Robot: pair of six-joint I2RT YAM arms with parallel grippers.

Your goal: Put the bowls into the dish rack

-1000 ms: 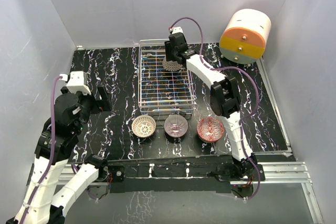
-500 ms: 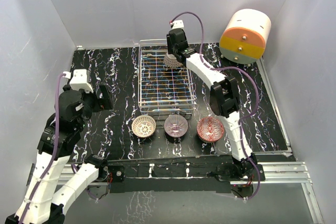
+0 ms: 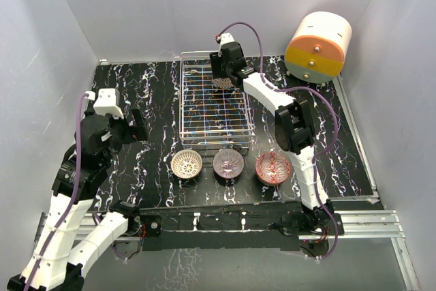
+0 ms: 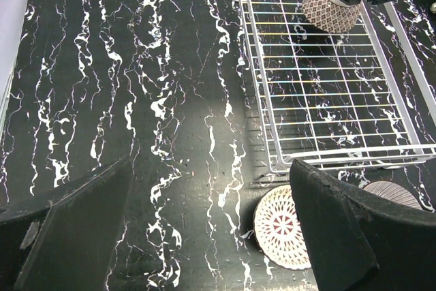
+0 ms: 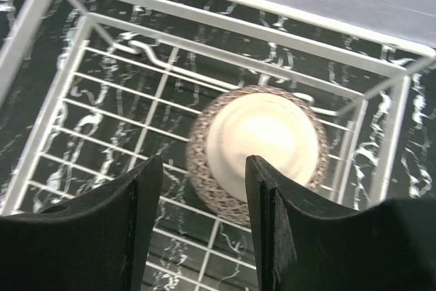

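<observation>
The silver wire dish rack (image 3: 182, 103) stands at the middle back of the table. One bowl (image 3: 219, 84) lies upside down in its far right corner, pale foot ring up (image 5: 262, 142). My right gripper (image 3: 221, 71) hovers just above it, open, its fingers (image 5: 139, 226) apart and off the bowl. Three bowls sit in a row in front of the rack: white-lattice (image 3: 187, 164), dark purple (image 3: 228, 163), red (image 3: 273, 167). My left gripper (image 3: 138, 126) hangs open over the bare table left of the rack, with the lattice bowl (image 4: 281, 228) low beside its right finger.
A cream-and-orange cylindrical drawer unit (image 3: 317, 46) stands at the back right corner. White walls close the table on three sides. The rack's near rim (image 4: 340, 158) lies between the front bowls and the upturned bowl (image 4: 330, 10).
My right gripper has shifted only slightly and still stands open over the upturned bowl. The left arm has barely moved.
</observation>
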